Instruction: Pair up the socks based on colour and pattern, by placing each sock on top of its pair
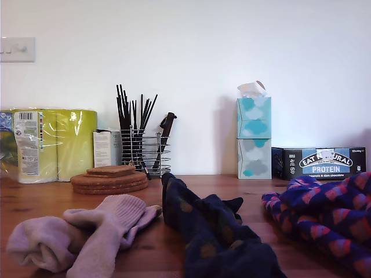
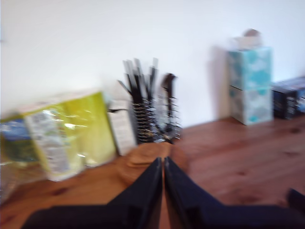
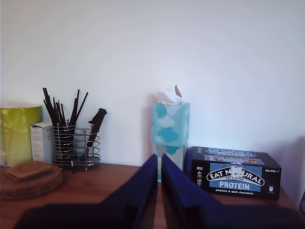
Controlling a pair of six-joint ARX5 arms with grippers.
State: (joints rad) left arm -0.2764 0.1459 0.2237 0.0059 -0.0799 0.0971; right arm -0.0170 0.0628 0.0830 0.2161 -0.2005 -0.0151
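Socks (image 1: pixel 215 231) on wooden table (image 1: pixel 35 205)

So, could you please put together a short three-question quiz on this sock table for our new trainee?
1. True or false: in the exterior view, the navy spotted socks lie between the pale pink socks and the blue diamond socks.
2. What rests on top of the round cork mats? A) a square cork mat B) a sock C) a tissue
3. Fill in: the tissue boxes are stacked ___ high.

Key
1. True.
2. A: the square cork mat sits on the round stack.
3. Two. Both tools, my first tool and my second tool, are closed and hold nothing.
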